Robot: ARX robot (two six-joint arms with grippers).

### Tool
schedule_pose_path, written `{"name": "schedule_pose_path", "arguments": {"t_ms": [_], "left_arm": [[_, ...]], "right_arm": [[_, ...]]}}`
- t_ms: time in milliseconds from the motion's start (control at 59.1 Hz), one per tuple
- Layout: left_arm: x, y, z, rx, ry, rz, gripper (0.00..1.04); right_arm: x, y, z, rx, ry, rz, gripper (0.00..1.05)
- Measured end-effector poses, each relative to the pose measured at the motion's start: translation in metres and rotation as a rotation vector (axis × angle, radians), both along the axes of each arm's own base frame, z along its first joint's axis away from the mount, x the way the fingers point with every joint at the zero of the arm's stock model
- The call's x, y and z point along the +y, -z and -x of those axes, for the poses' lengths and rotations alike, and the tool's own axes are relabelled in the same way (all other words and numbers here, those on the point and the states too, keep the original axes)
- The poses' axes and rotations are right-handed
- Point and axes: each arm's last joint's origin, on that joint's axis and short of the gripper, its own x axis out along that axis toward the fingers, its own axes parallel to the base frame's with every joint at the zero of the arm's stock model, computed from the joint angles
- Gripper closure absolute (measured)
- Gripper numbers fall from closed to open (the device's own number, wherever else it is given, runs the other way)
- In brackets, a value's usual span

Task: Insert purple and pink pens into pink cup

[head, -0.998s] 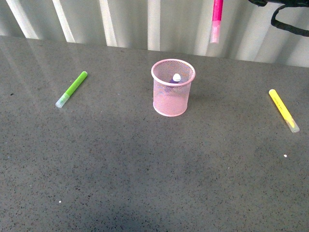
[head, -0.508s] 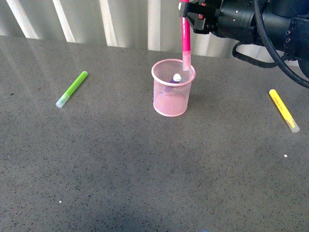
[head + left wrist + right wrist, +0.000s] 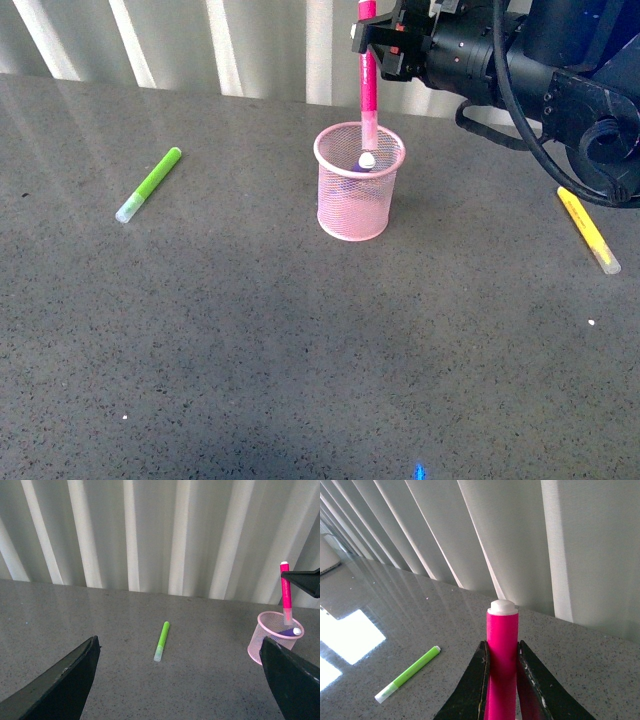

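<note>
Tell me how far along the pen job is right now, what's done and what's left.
Done: the purple pen already sits inside the pink cup. In hand: the right gripper is shut on the pink pen, held upright with its clear cap dipping into the cup's mouth. Left: lowering and releasing it. The left gripper is open and idle; the green marker and yellow marker lie on the table.

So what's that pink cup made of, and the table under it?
The pink cup looks like painted wire mesh, likely metal: you can see through its walls. The table seems polished speckled stone or a stone-look laminate, grey and slightly reflective.
</note>
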Motion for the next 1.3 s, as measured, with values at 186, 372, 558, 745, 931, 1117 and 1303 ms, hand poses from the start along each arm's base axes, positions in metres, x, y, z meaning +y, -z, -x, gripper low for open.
{"name": "schedule_pose_path", "arguments": {"t_ms": [186,372,558,745,931,1117,1303], "left_arm": [[0.000,0.000,0.000,0.000,0.000,0.000,0.07],[0.000,0.000,0.000,0.000,0.000,0.000,0.07],[0.000,0.000,0.000,0.000,0.000,0.000,0.07],[0.000,0.000,0.000,0.000,0.000,0.000,0.07],[0.000,0.000,0.000,0.000,0.000,0.000,0.07],[0.000,0.000,0.000,0.000,0.000,0.000,0.07],[0.000,0.000,0.000,0.000,0.000,0.000,0.07]], "right_arm": [[0.003,0.004,0.000,0.006,-0.011,0.005,0.91],[0.001,0.004,-0.001,0.009,-0.006,0.008,0.59],[-0.003,0.005,-0.001,0.014,0.003,0.009,0.23],[-0.013,-0.001,0.001,0.009,0.056,0.010,0.08],[-0.046,-0.032,0.017,-0.049,0.281,0.048,0.07],[-0.104,-0.079,0.070,-0.196,0.519,0.164,0.07],[-0.156,-0.105,0.155,-0.327,0.621,0.288,0.07]]}}
